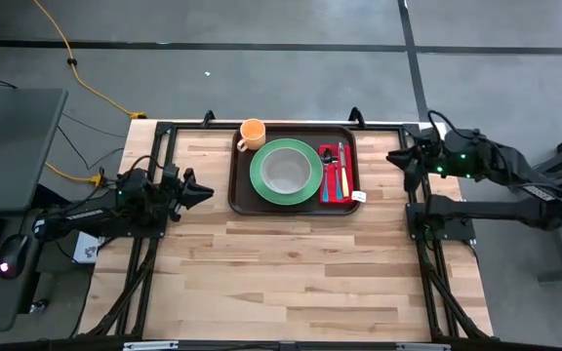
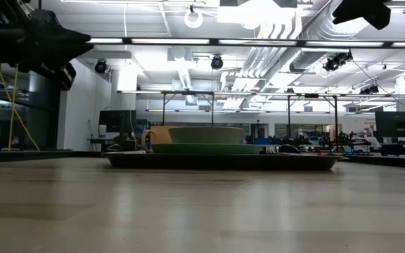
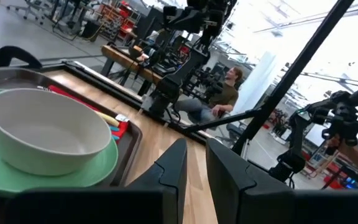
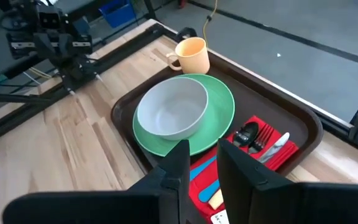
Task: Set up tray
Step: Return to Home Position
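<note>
Left hand (image 1: 209, 192) near tray (image 1: 237, 202), apart; right hand (image 1: 392, 157) near opposite side.

No legible text, brand, number or sign in any view. Only candidate is a small white tag (image 1: 358, 196) at a corner of the tray (image 1: 242, 203). It carries dark marks in the right wrist view, too small to read. Nothing can be read in the room behind the table in the low or left wrist views either.
</note>
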You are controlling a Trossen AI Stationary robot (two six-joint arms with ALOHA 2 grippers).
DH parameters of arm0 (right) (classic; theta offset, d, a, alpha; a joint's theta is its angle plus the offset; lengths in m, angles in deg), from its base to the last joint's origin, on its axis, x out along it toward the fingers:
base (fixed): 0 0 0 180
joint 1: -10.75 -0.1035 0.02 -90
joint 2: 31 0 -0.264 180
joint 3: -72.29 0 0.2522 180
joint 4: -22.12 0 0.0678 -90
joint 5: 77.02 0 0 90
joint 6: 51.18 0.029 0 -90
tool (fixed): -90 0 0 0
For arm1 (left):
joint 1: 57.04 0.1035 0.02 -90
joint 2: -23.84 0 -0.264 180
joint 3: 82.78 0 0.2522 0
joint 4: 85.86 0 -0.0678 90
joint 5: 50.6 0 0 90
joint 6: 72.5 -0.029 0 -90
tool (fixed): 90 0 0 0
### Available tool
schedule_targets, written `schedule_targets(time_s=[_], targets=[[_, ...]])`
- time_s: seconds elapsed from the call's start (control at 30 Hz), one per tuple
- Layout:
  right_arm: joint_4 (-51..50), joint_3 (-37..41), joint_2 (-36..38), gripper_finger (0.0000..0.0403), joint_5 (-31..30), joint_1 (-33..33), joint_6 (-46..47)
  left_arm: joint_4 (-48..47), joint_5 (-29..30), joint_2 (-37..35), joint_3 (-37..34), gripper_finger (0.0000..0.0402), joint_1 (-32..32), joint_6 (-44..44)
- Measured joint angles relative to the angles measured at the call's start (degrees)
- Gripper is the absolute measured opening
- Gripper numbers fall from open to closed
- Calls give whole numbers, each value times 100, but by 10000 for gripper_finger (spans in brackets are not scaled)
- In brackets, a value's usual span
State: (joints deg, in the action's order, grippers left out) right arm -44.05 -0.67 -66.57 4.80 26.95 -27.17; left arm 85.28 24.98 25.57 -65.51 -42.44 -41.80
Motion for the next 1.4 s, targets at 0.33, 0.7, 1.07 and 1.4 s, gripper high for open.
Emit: schedule_targets(time_s=[0.33, 0.7, 1.07, 1.4], targets=[[600, 794, 634, 57, -383, -473, 177, -45, 30, -1, 0, 92, 0, -89], [2439, 2800, 1997, 59, 233, -546, 480, -98, 137, -2, -19, 92, -1, -389], [3716, 4091, 2757, 56, 258, -546, 582, 274, 195, -2, -251, 92, 0, -542], [5270, 5314, 2783, 57, 651, -546, 556, 267, 15, -2, -260, 92, -1, -1002]])
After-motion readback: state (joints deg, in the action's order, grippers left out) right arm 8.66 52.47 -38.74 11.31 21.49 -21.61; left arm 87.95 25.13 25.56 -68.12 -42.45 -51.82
